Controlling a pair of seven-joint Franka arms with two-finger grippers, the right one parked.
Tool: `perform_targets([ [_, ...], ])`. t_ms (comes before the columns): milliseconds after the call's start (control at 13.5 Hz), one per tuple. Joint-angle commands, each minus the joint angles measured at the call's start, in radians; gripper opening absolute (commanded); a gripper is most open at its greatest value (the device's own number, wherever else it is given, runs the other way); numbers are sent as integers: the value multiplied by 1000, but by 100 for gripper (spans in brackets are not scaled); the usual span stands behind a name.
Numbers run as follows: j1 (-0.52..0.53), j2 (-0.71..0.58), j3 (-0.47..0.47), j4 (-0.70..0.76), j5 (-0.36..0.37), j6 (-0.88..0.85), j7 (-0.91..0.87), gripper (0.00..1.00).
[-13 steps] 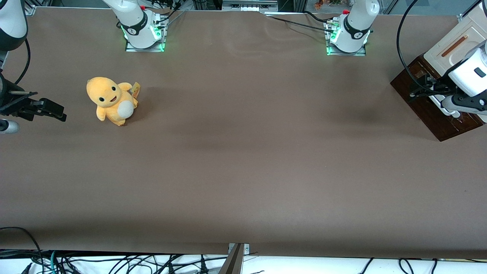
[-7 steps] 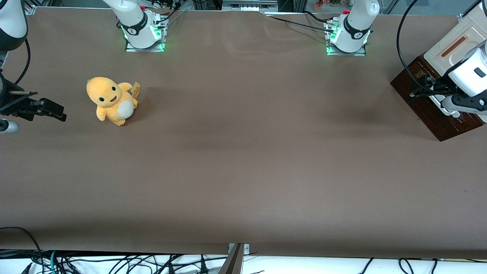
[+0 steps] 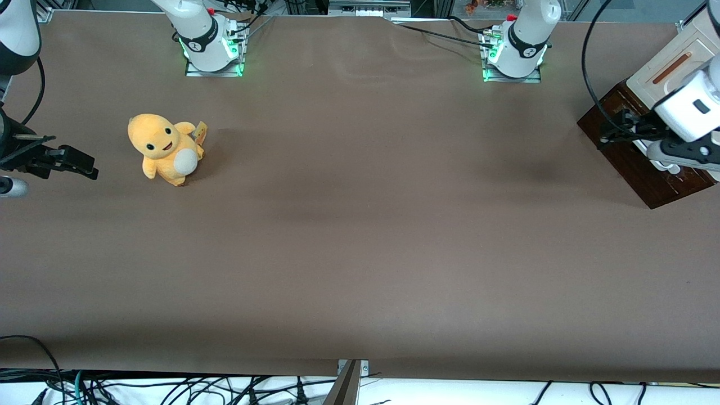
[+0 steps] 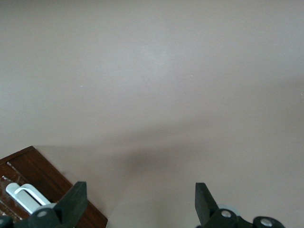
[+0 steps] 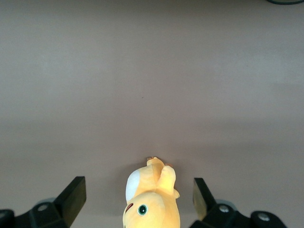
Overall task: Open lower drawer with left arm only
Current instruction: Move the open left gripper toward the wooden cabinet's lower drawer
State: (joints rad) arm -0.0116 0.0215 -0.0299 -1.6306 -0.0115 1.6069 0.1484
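You are looking at a wide brown surface that is filling nearly the whole front view, matte and faintly creased near the arm bases; along its nearest edge, tangled black cables are lying on a white ledge, and past its farthest edge bits of metal framing are showing. Two white arm bases with green lights are sitting on the surface far from the front camera. One yellow plush toy is lying toward the parked arm's end, and the right wrist view is showing it from above. One cabinet is standing at the working arm's end: you are seeing one cream upper panel with a thin reddish-brown bar, and below it one lower drawer, dark brown, with its front facing the middle of the surface; how far it is drawn out is not something you can judge. Its white handle is showing in the left wrist view against the dark wood. The left arm is reaching in over that drawer, and its tool is hovering high above the surface, well clear of the drawer, with the two black fingers spread wide and gripping nothing.
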Motion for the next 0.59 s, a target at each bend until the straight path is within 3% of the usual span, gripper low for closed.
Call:
perform_targets([
  [0, -4, 14, -10, 25, 28, -18, -9, 100],
  [520, 53, 75, -1, 25, 19, -19, 3, 100],
])
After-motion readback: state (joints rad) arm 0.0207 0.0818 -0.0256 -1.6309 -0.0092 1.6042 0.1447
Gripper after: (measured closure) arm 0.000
